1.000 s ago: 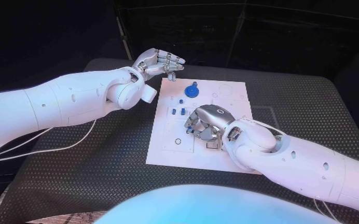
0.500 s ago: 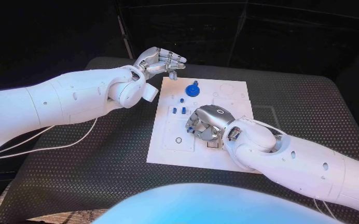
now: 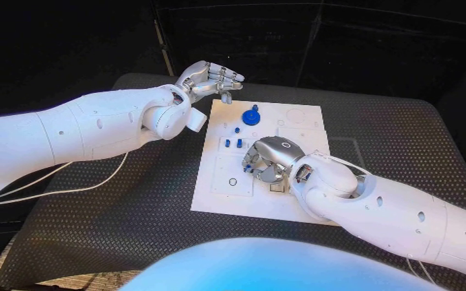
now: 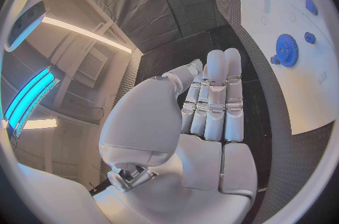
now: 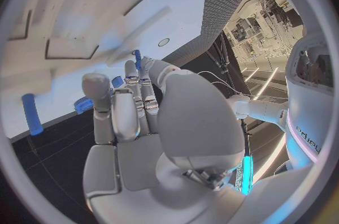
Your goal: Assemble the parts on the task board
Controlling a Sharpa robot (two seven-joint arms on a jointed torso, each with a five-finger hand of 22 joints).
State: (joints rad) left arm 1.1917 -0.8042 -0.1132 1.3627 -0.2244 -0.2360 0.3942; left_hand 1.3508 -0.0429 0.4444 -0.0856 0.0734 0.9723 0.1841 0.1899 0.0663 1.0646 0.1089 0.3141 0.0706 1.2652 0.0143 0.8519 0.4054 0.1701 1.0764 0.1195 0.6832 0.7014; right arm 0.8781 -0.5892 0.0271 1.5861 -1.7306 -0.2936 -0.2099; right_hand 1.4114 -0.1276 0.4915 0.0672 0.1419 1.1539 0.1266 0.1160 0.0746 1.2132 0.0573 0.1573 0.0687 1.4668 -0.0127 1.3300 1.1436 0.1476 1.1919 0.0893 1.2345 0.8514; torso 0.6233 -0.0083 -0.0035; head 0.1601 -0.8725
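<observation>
Right hand (image 3: 270,158) over task board (image 3: 294,200) centre, fingers (image 5: 135,100) curled down beside small blue part (image 5: 85,103); grip unclear. Left hand (image 3: 207,80) off board's far-left corner, fingers (image 4: 215,102) pressed together, empty. One blue gear (image 3: 252,116), far side.

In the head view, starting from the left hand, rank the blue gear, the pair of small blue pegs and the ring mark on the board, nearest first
From the left hand:
1. Blue gear, near the task board's far edge.
2. Pair of small blue pegs, mid-board, left of the right hand.
3. Ring mark, towards the board's near left corner.
</observation>
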